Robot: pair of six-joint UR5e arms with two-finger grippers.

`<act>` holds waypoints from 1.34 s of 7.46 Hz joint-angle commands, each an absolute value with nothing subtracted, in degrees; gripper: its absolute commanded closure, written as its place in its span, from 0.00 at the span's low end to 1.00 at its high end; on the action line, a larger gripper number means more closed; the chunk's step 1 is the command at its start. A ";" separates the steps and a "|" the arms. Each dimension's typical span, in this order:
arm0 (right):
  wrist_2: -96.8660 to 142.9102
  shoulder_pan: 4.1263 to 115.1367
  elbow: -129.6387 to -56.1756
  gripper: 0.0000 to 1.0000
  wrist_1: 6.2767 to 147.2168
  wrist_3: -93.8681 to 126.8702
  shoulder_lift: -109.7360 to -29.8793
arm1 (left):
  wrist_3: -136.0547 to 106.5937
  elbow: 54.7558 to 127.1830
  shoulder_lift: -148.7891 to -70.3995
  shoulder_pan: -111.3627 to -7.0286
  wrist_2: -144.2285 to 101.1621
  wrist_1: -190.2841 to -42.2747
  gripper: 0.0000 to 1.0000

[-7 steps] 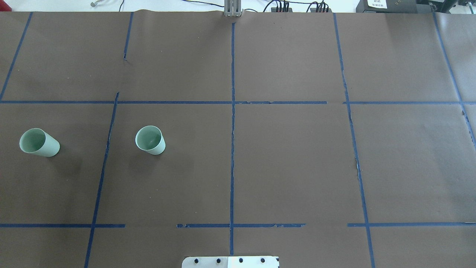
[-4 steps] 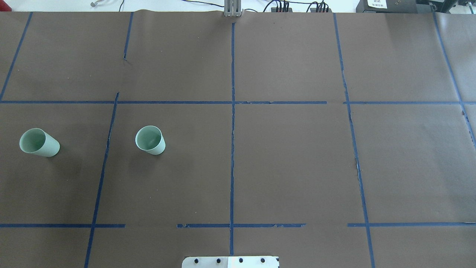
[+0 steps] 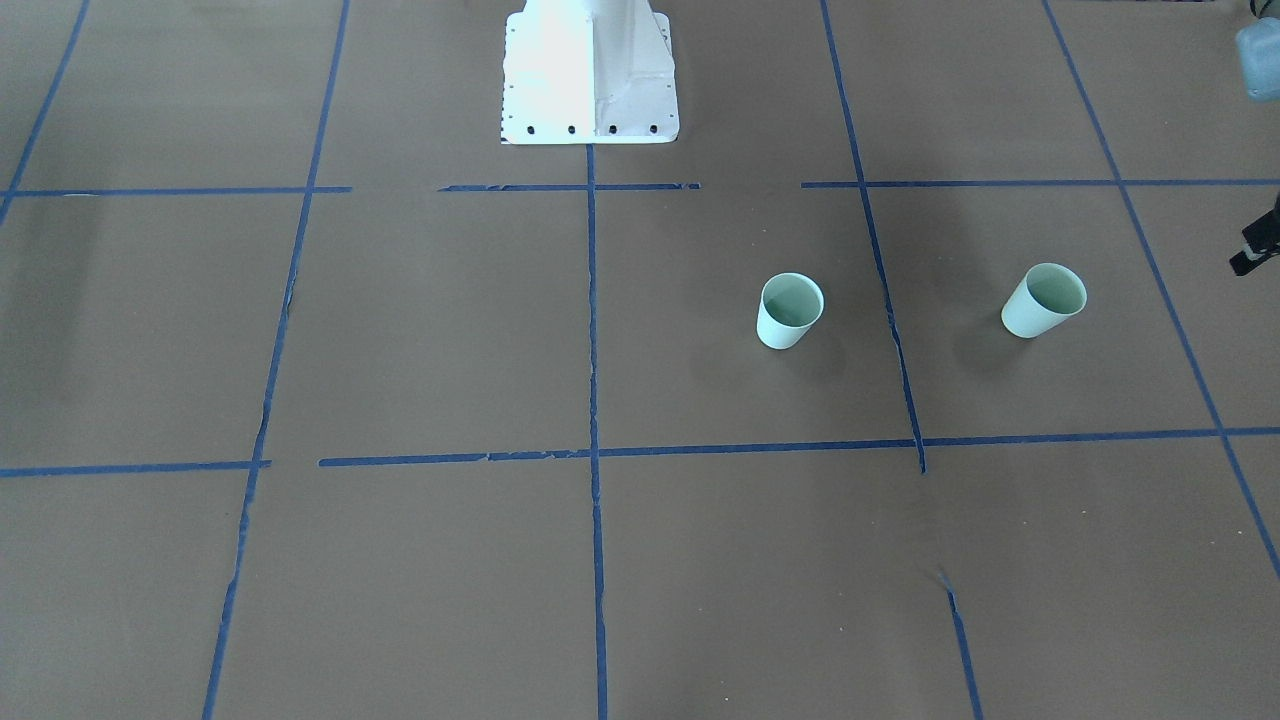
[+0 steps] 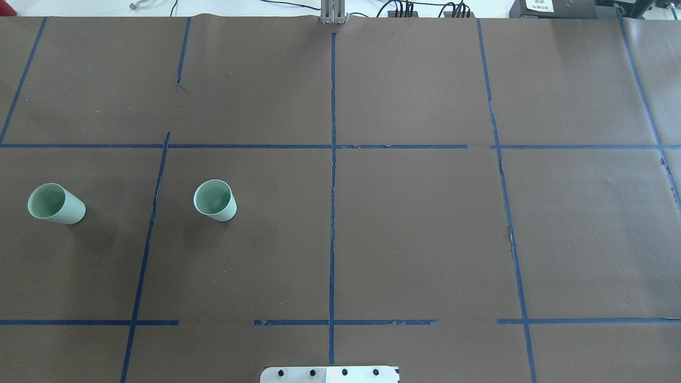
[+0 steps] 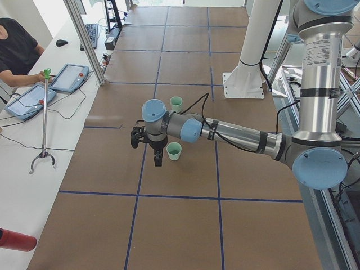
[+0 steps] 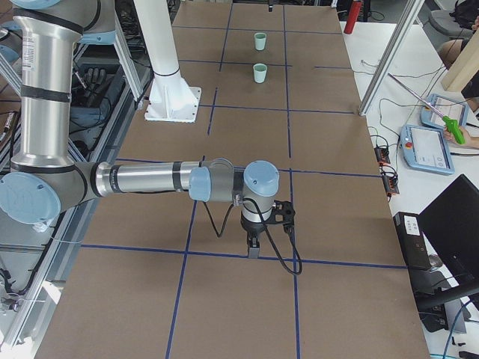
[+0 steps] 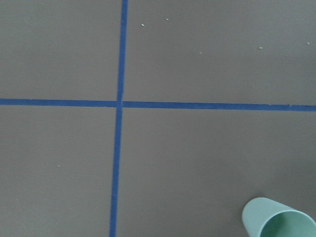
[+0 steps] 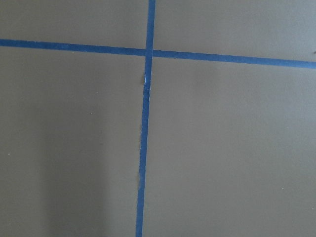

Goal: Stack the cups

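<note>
Two pale mint-green cups stand upright and apart on the brown table, on my left side. In the overhead view the outer cup (image 4: 56, 204) is near the left edge and the inner cup (image 4: 215, 200) is closer to the middle. Both also show in the front-facing view, the inner cup (image 3: 790, 310) and the outer cup (image 3: 1043, 300). My left gripper (image 5: 158, 160) hangs above the table close beside the outer cup (image 5: 174, 151). The left wrist view catches that cup's rim (image 7: 279, 219) at its bottom right. My right gripper (image 6: 253, 250) hangs over bare table far from the cups. I cannot tell whether either gripper is open or shut.
Blue tape lines (image 4: 332, 159) divide the brown table cover into squares. The white robot pedestal (image 3: 590, 70) stands at the near middle edge. Beyond the far edge lie tablets (image 5: 28, 101), a grabber tool (image 5: 44, 121) and cables, with an operator seated there.
</note>
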State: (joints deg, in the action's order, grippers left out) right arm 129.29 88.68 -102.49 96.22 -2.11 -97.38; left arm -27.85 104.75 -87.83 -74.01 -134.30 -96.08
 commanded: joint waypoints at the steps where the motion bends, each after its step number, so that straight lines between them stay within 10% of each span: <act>1: 129.29 88.68 -102.48 0.00 96.24 -2.11 -97.38 | -32.34 102.59 -85.54 -70.58 -134.30 -104.98 0.00; 10: 129.29 88.68 -102.48 0.00 96.24 -2.11 -97.38 | -43.59 97.03 -85.08 -60.92 -134.21 -116.37 0.00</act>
State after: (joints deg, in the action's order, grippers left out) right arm 129.29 88.68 -102.48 96.24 -2.11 -97.38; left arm -43.55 96.96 -85.00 -62.27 -134.16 -116.36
